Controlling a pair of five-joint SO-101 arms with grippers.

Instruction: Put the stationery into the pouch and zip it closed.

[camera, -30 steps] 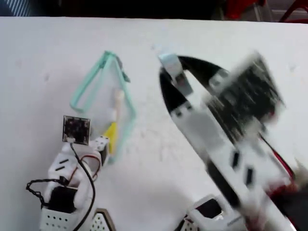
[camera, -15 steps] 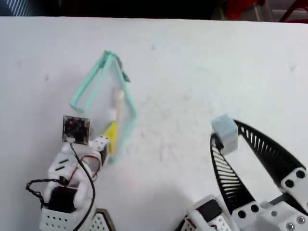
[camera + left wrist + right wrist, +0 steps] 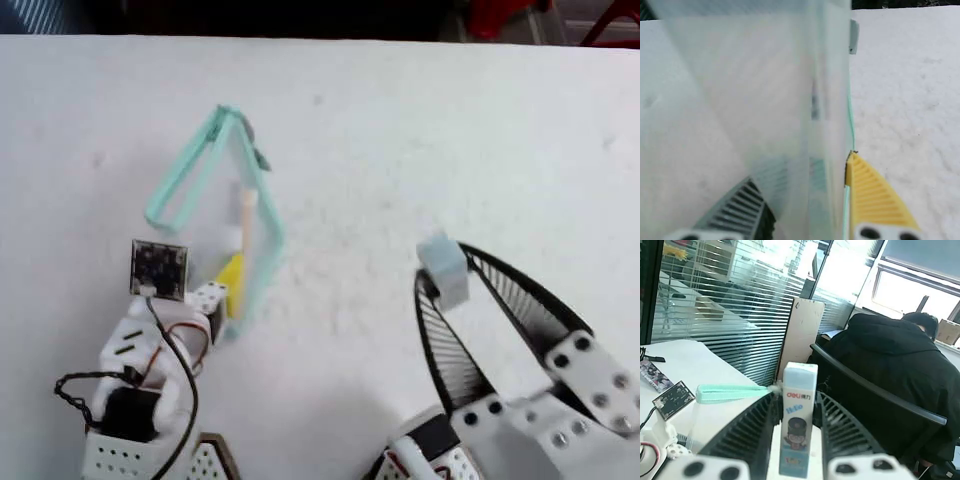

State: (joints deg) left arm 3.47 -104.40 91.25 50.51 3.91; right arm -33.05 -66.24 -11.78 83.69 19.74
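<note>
**Entry: pouch held open, eraser in the right gripper, off to the side**

The pouch point(image 3: 215, 200) stood on edge on the white table point(image 3: 380, 140), left of centre in your high view. It was translucent, and its mint-green zip band point(image 3: 185, 170) was spread into an open loop. A small dark zip pull point(image 3: 258, 158) sat near the far end of the band. A pale stick point(image 3: 244, 212) showed within the pouch's outline; you could not tell from the high view whether it was a pencil or a pen.

Your left gripper point(image 3: 228, 285) was at the pouch's near corner, its fingers pinched on the pouch wall. In the left wrist view the yellow finger point(image 3: 872, 200) lay on the outer side of the wall. The dark ribbed finger point(image 3: 747, 210) showed through the plastic on the other side, with the wall between them.

The eraser point(image 3: 442, 268), a light blue block, was well apart from the pouch, to the right and nearer the table's front edge. Your right gripper point(image 3: 445, 278) clamped it between two black ribbed fingers. In the right wrist view the eraser point(image 3: 797, 415) stood upright, with its top clear of the fingertips. The zip band point(image 3: 730, 392) was in sight beyond it, off to one side.
</note>
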